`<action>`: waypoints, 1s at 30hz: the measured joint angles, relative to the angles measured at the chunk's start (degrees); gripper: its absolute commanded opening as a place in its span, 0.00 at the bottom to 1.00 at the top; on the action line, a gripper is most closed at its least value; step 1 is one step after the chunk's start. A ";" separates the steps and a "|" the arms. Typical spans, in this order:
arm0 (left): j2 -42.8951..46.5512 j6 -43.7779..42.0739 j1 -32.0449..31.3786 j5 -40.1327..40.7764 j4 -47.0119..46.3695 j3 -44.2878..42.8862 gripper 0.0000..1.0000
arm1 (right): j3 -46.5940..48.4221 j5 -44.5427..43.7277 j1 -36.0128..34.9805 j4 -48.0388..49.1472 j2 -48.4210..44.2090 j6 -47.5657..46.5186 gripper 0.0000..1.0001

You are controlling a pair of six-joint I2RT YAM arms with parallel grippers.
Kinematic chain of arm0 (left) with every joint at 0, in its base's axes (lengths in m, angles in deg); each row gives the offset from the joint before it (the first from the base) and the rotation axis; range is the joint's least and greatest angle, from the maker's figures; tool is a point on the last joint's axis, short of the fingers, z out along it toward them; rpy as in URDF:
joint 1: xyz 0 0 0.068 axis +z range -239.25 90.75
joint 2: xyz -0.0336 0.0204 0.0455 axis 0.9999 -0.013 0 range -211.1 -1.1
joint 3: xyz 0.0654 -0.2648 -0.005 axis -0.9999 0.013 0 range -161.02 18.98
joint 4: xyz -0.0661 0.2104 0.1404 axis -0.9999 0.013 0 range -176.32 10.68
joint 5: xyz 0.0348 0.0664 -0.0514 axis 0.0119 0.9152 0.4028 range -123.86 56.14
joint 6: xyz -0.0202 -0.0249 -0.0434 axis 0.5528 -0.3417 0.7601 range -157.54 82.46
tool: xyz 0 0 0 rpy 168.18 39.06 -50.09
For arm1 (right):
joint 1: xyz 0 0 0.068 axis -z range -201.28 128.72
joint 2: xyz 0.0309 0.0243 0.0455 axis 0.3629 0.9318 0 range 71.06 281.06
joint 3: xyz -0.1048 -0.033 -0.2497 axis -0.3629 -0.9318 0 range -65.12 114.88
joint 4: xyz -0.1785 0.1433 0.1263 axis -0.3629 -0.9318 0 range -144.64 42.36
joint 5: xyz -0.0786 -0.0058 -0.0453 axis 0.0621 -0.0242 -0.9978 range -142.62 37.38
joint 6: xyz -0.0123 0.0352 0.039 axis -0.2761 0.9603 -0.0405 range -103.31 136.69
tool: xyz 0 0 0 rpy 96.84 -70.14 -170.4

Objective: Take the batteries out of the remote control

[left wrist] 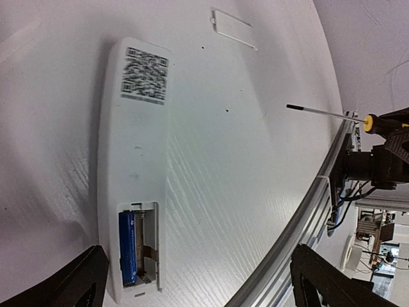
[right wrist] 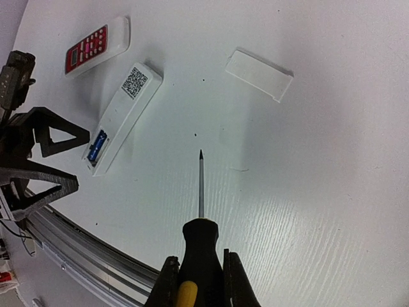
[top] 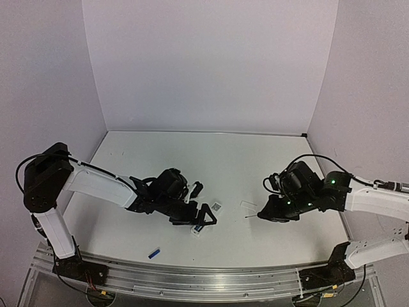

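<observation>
The white remote control [left wrist: 131, 160] lies back up with its QR sticker [left wrist: 146, 73] showing. Its battery bay is open, with one blue battery [left wrist: 128, 248] in the left slot and the other slot empty. A second blue battery [top: 153, 254] lies loose on the table near the front rail. My left gripper [left wrist: 198, 291] is open over the remote's bay end, with the remote close to its left finger [left wrist: 70, 284]. My right gripper [right wrist: 200, 272] is shut on the black-and-yellow screwdriver [right wrist: 200, 236], whose tip points toward the remote [right wrist: 124, 115] without touching it.
The white battery cover [right wrist: 259, 75] lies on the table beyond the screwdriver tip. A red-faced remote [right wrist: 97, 46] lies behind the white one. The metal front rail [left wrist: 307, 211] runs along the table's near edge.
</observation>
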State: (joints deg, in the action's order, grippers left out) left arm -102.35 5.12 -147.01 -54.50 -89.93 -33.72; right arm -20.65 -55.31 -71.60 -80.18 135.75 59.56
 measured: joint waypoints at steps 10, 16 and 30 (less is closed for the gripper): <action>-1.89 3.46 -0.20 -6.11 -6.47 1.92 1.00 | 0.04 2.55 -0.02 4.85 1.92 0.27 0.00; -3.31 4.68 -0.48 -6.99 -8.02 1.96 1.00 | 0.07 4.77 -0.13 7.58 3.14 0.27 0.00; 1.87 7.44 1.39 -0.84 -5.18 4.71 0.94 | 4.39 13.33 -1.33 12.59 11.69 -2.37 0.00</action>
State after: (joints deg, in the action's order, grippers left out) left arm -100.47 12.56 -145.62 -55.33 -95.10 -29.01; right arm -16.27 -41.98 -72.93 -67.58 147.45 57.20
